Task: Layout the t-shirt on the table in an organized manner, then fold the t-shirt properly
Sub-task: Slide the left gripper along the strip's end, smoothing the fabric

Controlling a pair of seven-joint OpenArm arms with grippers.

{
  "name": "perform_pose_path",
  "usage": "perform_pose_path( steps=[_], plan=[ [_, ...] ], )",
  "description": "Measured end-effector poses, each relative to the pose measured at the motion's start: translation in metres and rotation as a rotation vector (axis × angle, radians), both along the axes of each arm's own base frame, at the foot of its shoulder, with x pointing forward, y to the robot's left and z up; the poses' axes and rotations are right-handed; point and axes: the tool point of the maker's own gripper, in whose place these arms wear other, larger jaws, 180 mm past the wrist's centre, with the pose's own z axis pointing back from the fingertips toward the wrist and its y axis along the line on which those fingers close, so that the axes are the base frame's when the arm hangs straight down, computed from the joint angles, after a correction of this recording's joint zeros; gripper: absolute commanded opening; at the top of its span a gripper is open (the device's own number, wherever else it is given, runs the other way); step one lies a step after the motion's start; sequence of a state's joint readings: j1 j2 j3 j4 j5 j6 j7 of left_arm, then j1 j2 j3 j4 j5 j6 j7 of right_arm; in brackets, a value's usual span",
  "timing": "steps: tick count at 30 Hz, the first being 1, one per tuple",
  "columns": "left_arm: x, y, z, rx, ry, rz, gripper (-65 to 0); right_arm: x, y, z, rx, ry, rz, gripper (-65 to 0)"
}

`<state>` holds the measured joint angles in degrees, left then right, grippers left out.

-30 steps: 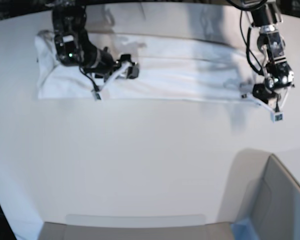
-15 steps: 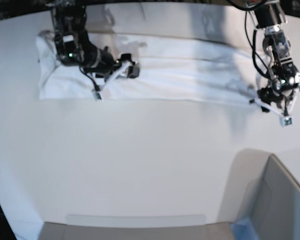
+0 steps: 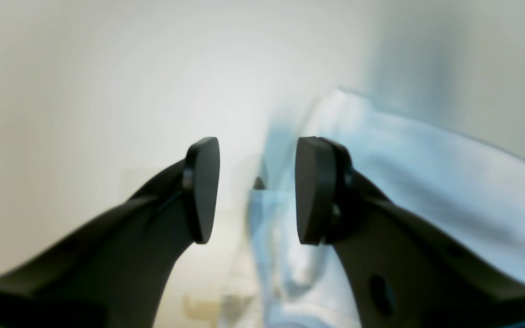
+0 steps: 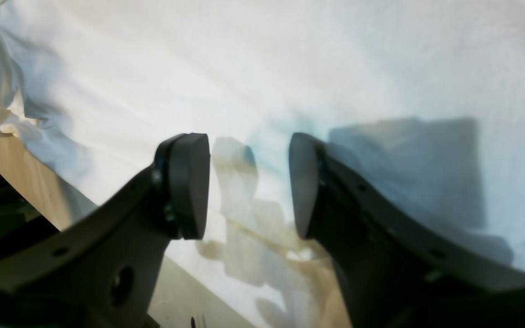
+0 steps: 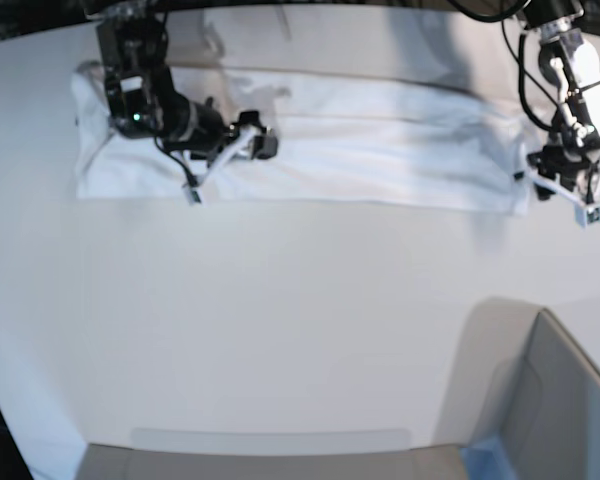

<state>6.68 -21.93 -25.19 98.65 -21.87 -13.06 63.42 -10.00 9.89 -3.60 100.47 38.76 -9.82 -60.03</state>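
Observation:
The white t-shirt [image 5: 360, 140] lies as a long folded strip across the far side of the table [image 5: 300, 330], with no print showing. My right gripper [image 5: 225, 165] hovers well above the strip's left part, open, with bare cloth [image 4: 290, 59] under its pads [image 4: 185, 187] and nothing between them. My left gripper [image 5: 570, 195] stands open just past the strip's right end. In the left wrist view the shirt's edge [image 3: 426, 182] lies below and beside the right pad [image 3: 312, 191], and the gap between the pads is empty over the table [image 3: 84, 91].
A grey box [image 5: 550, 400] with a blue corner [image 5: 485, 455] stands at the near right. A flat grey panel [image 5: 270, 455] lies along the near edge. The shirt's left end [image 5: 90, 110] is bunched near the table's far left rim.
My left gripper has opened and let go of the shirt's right end, then moved right and away from it. The right end now lies flat. The right arm has barely moved.

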Motion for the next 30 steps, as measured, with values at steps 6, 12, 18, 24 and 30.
perform_pose_path(
  steps=[6,12,18,24,30],
  plan=[
    [-0.009,0.012,0.009,-0.108,-0.078,0.087,-37.2,0.001,-0.004,-0.001,-0.010,-0.003,0.000,-35.9],
    [-0.010,0.015,0.017,-0.187,-0.130,0.116,-37.3,0.001,-0.004,-0.001,-0.009,-0.004,-0.002,-35.9],
    [-0.030,0.011,-0.012,-0.221,-0.038,0.132,-38.3,0.001,-0.004,-0.001,-0.009,-0.005,-0.003,-35.9],
    [-0.029,0.015,-0.019,-0.237,-0.031,0.148,-47.6,0.001,-0.004,-0.001,-0.009,-0.004,-0.002,-35.9],
    [-0.032,0.015,-0.021,-0.240,-0.022,0.155,-47.6,0.001,-0.004,-0.001,-0.009,-0.004,-0.003,-35.9]
  ],
)
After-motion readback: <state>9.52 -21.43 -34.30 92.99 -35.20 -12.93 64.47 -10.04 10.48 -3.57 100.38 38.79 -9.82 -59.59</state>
